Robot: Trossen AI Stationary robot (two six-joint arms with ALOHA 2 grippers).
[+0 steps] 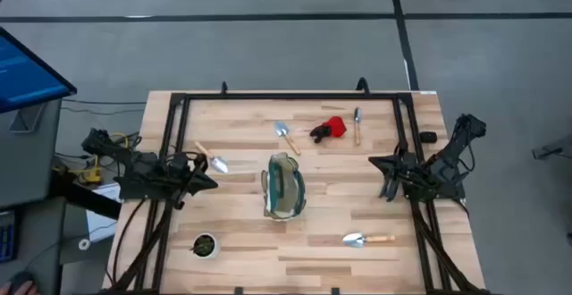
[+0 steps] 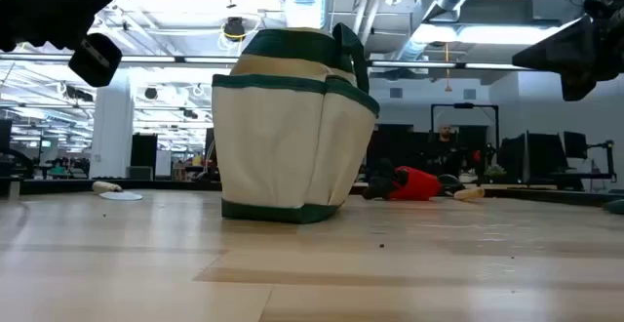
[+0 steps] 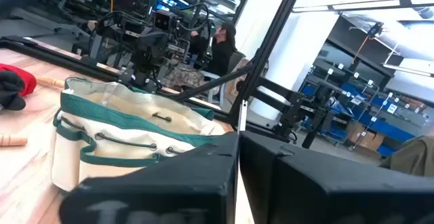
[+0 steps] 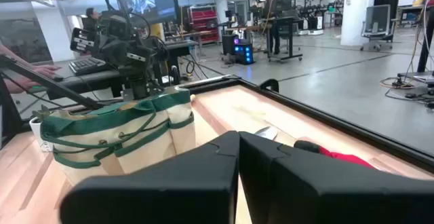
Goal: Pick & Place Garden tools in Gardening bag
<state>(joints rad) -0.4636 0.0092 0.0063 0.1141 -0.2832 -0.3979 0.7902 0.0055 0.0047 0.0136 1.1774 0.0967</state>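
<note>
We log the gardening bag [image 1: 284, 186] upright mid-table [image 1: 313, 241], four tools scattered around it; left pincer [image 1: 211, 183] and right pincer [image 1: 374, 162] both clenched, empty.

We see a light wooden desk [image 1: 313, 250] edged by a dark frame. Near its middle stands the gardening bag [image 1: 284, 186], cream with green trim. A trowel [image 1: 213, 160] lies to the bag's left; another trowel [image 1: 286, 137] lies beyond the bag. A red-and-black item [image 1: 329, 130] rests beside it, and a slim tool [image 1: 357, 123] with a wooden handle lies just past that. A third trowel [image 1: 366, 239] lies toward the near right. A small round pot [image 1: 205, 245] with green in it sits at the near left.
</note>
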